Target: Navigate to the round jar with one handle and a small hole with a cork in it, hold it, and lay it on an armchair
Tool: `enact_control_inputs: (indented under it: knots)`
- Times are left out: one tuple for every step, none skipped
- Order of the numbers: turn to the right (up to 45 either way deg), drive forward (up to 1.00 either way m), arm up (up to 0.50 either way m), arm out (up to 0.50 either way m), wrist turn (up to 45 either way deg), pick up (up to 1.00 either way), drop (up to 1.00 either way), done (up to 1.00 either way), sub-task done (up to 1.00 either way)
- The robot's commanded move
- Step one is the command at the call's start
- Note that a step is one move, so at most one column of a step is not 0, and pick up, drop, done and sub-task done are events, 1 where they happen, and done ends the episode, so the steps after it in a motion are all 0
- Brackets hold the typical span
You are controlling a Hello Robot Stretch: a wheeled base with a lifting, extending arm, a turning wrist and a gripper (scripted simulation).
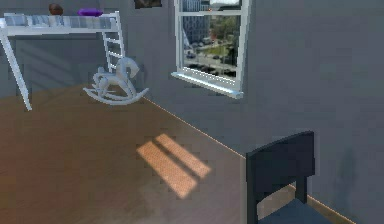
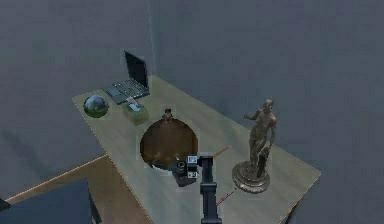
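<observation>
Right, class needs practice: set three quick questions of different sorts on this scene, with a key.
1. True or false: the bronze statue stands upright on the table.
2. In the forward view, what stands on the floor by the loft bed? A) rocking horse B) bicycle C) drum
3. In a few words: which thing on the table shows right at the gripper?

Key: 1 true. 2 A. 3 the brown round jar.
</observation>
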Motion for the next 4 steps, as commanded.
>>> enact_control_inputs:
  knots:
    - [0.0,0.0,0.0,0.0,0.0,1.0,0.0,0.0,0.0]
    - [0.0,0.0,0.1,0.0,0.0,0.0,0.0,0.0,0.0]
    - [0.0,0.0,0.26,0.0,0.0,0.0,0.0,0.0,0.0]
    - [0.0,0.0,0.0,0.0,-45.0,0.0,0.0,0.0,0.0]
